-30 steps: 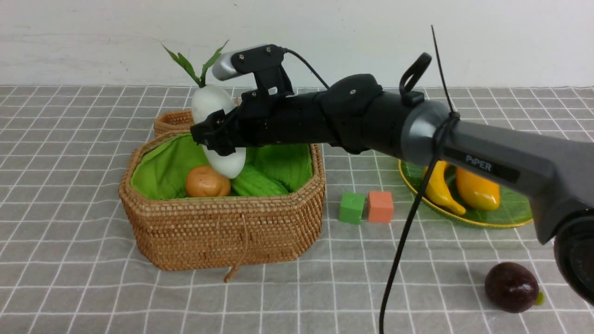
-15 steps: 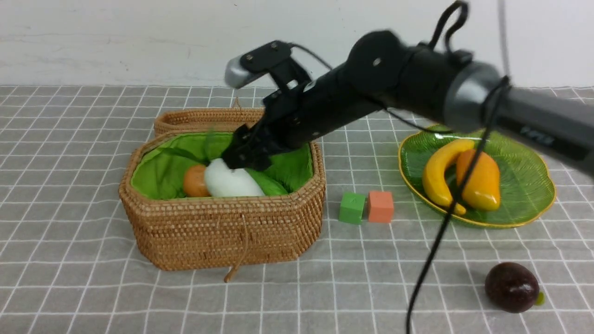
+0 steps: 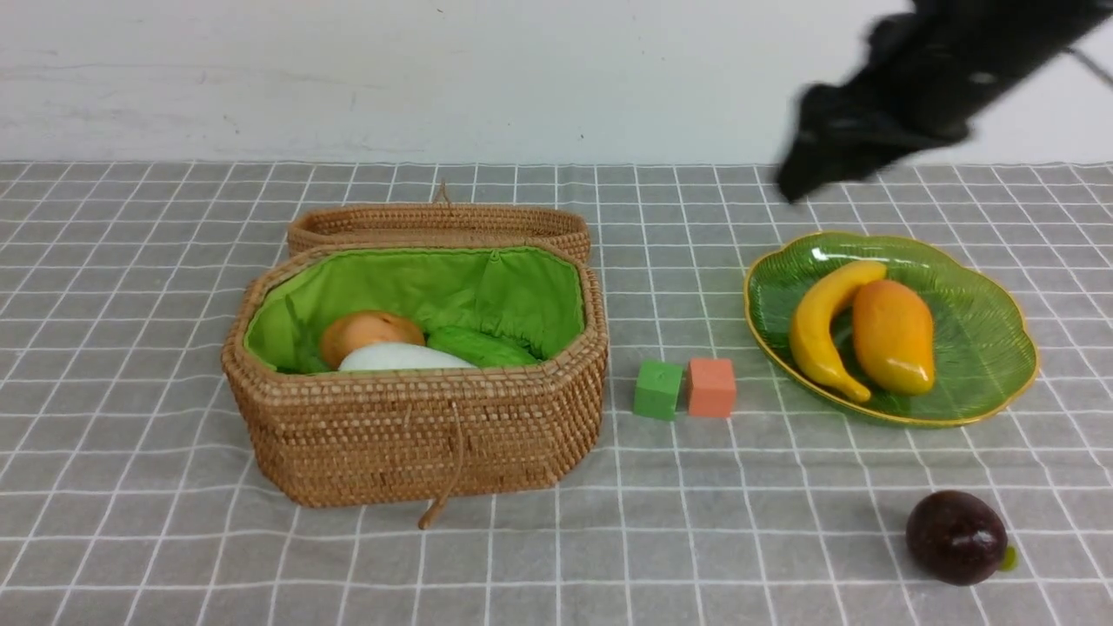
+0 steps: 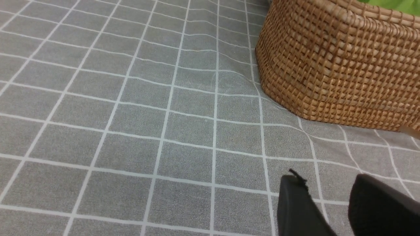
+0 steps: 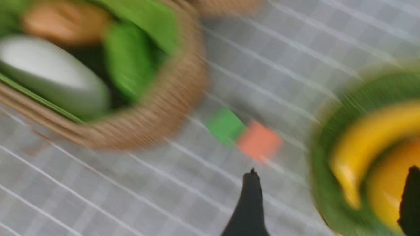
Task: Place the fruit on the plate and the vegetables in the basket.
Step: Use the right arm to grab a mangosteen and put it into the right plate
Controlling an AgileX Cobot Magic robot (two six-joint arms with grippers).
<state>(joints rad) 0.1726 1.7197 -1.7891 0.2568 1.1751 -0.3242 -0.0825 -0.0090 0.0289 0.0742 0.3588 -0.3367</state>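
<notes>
1. Treat the grey checked cloth [image 3: 130, 539] as a surface where a round thing will probably roll. Come down from above and avoid nudging from the side.
2. Leave the basket [image 3: 409, 435] alone, with its lid [image 3: 435, 228] folded back behind it. Potato [image 3: 365, 330], radish [image 3: 400, 357] and cucumber [image 3: 478, 346] lie together inside on the green lining. Count the vegetable half as done, by the look of it.
3. Aim for the plate [image 3: 983, 330] at the right of the cloth. Banana [image 3: 822, 326] and mango [image 3: 893, 335] lie side by side across its middle. Pick the bare glass on the mango's far side from the banana as the landing spot.
4. Use the right gripper [image 5: 331, 183]. Blurred in the front view, high above the plate's far side. Jaws spread wide with nothing between them in its wrist view. Hold them spread until the fingers straddle the target.
5. Leave the left gripper [image 4: 328, 183] out of this. Low over the cloth near the basket's outer wall, jaws parted and empty.
6. Go for the purple fruit [image 3: 956, 536], alone on the cloth at the front right, well apart from the plate.
   - Glossy and round, so likely slippery: close across its widest part, gently.
   - Lift it clear of the gold rim.
   - Set it down low rather than dropping it, to avoid a roll or a knock on the mango.
7. Ignore the green cube [image 3: 657, 390] and orange cube [image 3: 711, 387], touching each other between basket and plate.
</notes>
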